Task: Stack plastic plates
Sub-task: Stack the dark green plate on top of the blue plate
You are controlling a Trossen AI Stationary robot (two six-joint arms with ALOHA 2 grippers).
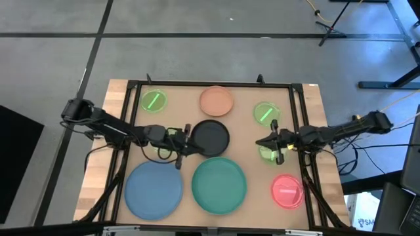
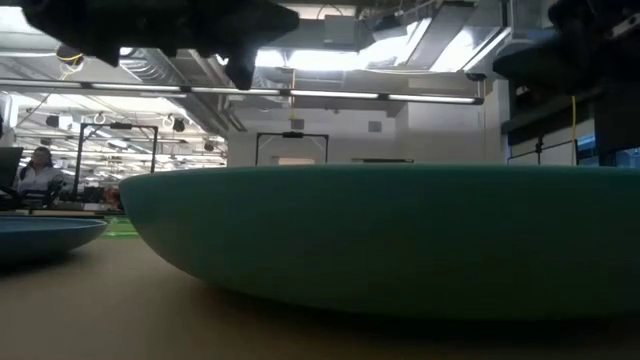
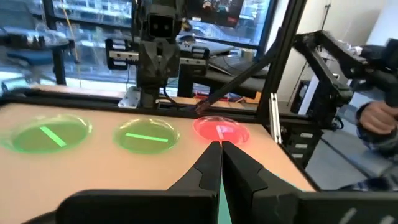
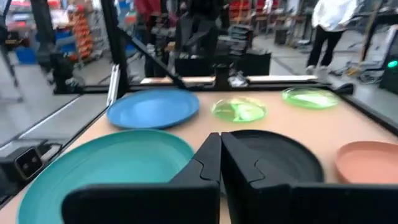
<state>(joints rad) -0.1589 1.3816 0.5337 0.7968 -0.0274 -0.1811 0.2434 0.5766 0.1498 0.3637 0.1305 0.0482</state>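
Observation:
Nine round plates rest flat on the table. The high view shows the blue plate [image 1: 153, 189], teal plate [image 1: 219, 185] and pink plate [image 1: 287, 191] near the front. The black plate [image 1: 211, 136] is in the middle and the peach plate [image 1: 216, 101] behind it. Green plates [image 1: 153, 100] [image 1: 266, 113] lie at the back. One green plate [image 1: 172, 140] lies under my left arm and another [image 1: 268, 155] under my right gripper. My left gripper [image 1: 189, 136] [image 3: 219, 145] is shut, at the black plate's left edge. My right gripper [image 1: 258, 143] [image 4: 219, 135] is shut, right of the black plate.
A dark metal frame [image 1: 210, 84] runs round the work area, with uprights at the sides. In the low view the teal plate [image 2: 400, 235] fills the foreground, with the blue plate [image 2: 45, 235] to its left. People show in the room beyond the table.

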